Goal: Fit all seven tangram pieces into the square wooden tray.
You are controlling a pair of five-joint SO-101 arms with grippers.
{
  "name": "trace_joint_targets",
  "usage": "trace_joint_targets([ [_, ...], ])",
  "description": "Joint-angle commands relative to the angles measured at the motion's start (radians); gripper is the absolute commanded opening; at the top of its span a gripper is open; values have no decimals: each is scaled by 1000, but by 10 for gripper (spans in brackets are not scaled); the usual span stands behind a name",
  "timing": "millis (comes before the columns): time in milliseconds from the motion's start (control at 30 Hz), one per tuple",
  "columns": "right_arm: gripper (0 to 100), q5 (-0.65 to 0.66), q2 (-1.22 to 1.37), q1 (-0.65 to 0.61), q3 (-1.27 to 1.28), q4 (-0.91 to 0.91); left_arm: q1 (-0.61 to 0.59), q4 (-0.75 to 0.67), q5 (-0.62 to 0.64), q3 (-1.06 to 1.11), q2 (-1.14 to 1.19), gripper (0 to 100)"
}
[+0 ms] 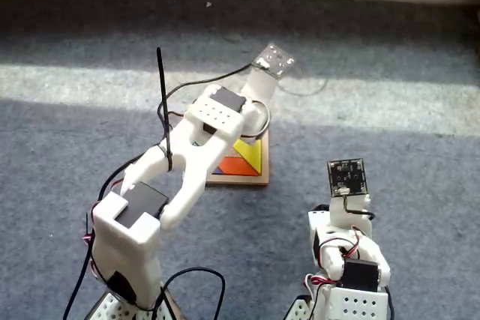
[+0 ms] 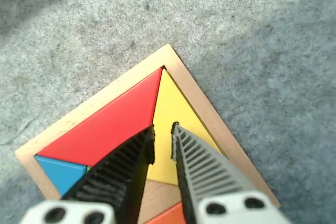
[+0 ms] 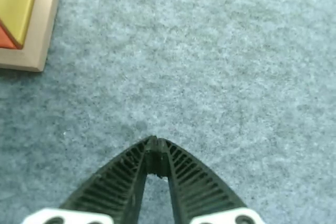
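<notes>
Along the tray [image 2: 198, 103] rim lies the yellow triangle [image 2: 171, 104]; long edge flush.

Left gripper [image 2: 163, 129] over tray [image 2: 202, 108] — red triangle [image 2: 110, 121] beside yellow triangle [image 2: 176, 103]

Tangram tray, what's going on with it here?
The left pincer hangs over the square wooden tray, its tips a narrow gap apart and holding nothing, above the seam between the red triangle and the yellow triangle. A blue piece and an orange piece also lie in it. The right pincer is shut over the grey carpet, apart from the tray.
</notes>
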Motion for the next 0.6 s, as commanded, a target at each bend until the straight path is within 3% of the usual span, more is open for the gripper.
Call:
trace_joint_targets([
  [0,10,9,-18,10,47,-7,-8,9,9,7,-134,16],
  [133,10,9,-18,10,47,-7,-5,-5,9,139,-271,12],
  [367,10,9,-18,10,47,-7,-8,-181,3,407,-495,10],
  [567,10,9,-18,10,47,-7,-8,-253,3,590,-673,9],
])
